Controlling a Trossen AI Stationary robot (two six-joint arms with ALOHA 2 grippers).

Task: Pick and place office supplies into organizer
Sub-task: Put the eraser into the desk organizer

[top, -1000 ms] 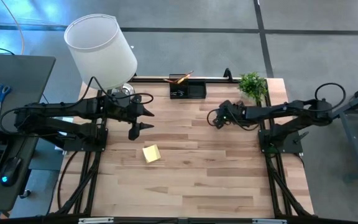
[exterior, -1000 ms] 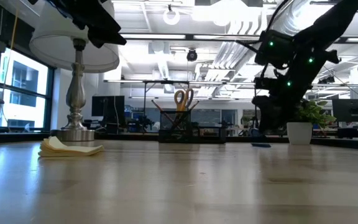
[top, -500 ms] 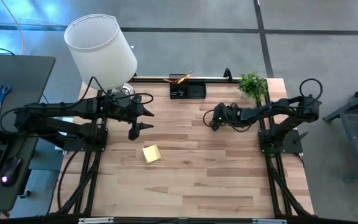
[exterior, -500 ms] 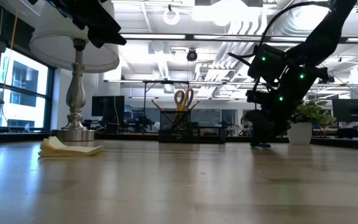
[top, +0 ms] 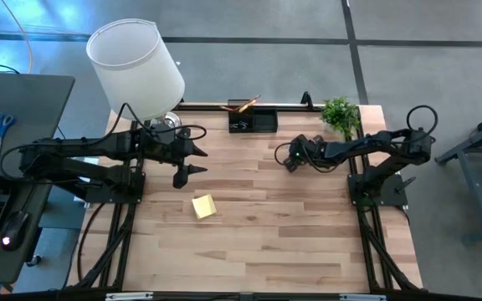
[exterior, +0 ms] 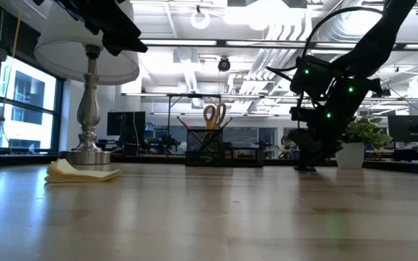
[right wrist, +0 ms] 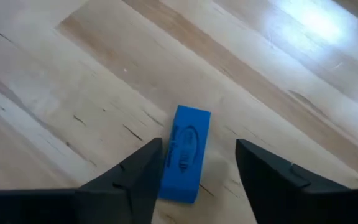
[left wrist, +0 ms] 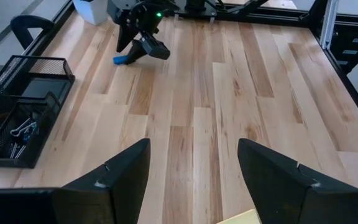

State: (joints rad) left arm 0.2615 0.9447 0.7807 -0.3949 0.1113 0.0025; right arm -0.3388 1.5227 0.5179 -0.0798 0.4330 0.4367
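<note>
Straddling blue eraser (right wrist: 185, 153), right gripper (right wrist: 194, 171) open, left gripper (left wrist: 191, 165) open, bare wood around.

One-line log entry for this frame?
right end effector open, straddling blue eraser | left end effector open, waiting | sticky-note pad on table

No legible text anywhere.
</note>
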